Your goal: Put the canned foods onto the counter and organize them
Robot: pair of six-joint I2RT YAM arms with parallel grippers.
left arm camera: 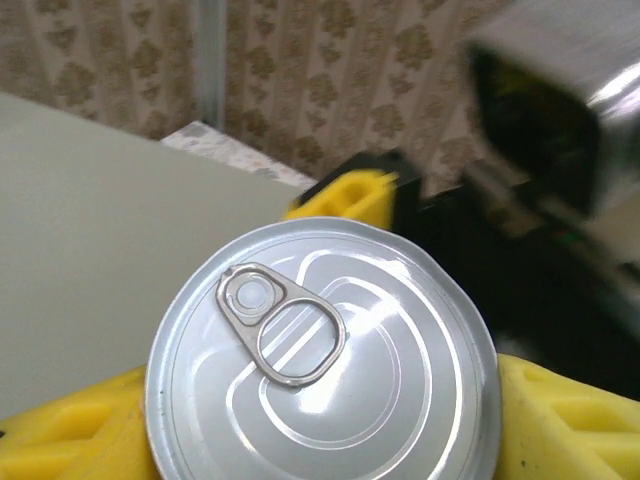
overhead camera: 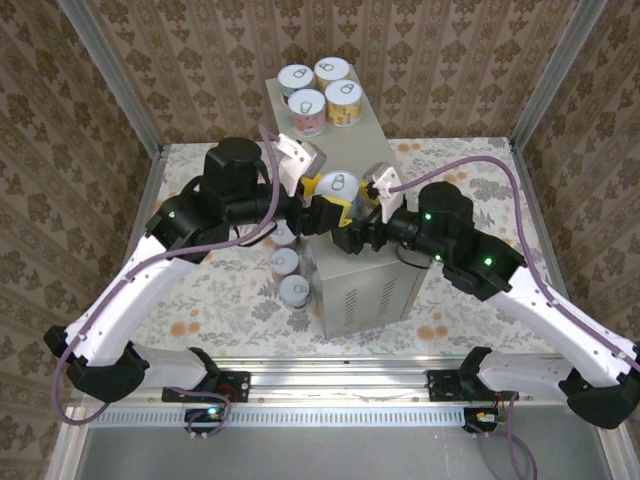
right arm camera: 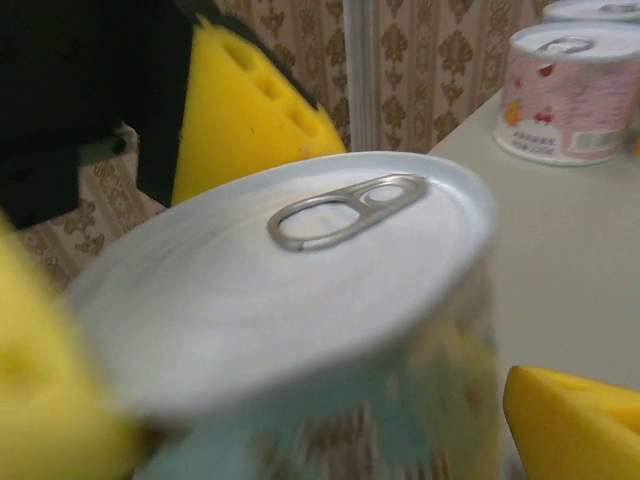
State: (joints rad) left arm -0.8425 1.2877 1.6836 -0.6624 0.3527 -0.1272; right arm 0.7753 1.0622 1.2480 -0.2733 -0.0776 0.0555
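**Above the tabletop: one can between two hands**

Between the two hands, a held can (overhead camera: 336,184) is seen from above, over the middle of the tabletop (overhead camera: 385,138), which is the flat top of a tall light-grey box. The left hand (overhead camera: 333,198) is shown reaching in from one side and the right hand (overhead camera: 350,215) from the other. How the pads sit cannot be told from that height.

That detail is given by the wrist views. At the left hand (left arm camera: 320,420), yellow pads (left arm camera: 70,430) are pressed against both sides of the can (left arm camera: 320,350), so it is gripped, and its pull tab (left arm camera: 280,322) is sharply shown. At the right hand (right arm camera: 310,420) the jaws are spread wide about the same can (right arm camera: 290,270). One pad (right arm camera: 570,420) is clear of the can's wall, and the other is lost in blur.

Beyond both hands, four cans (overhead camera: 307,108) are grouped at the far end of the tabletop. A pink-labelled can (right arm camera: 570,95) among them is shown from the right wrist. Below the left hand, three cans (overhead camera: 286,263) are lined up on the floral cloth (overhead camera: 200,300), just beside the box.
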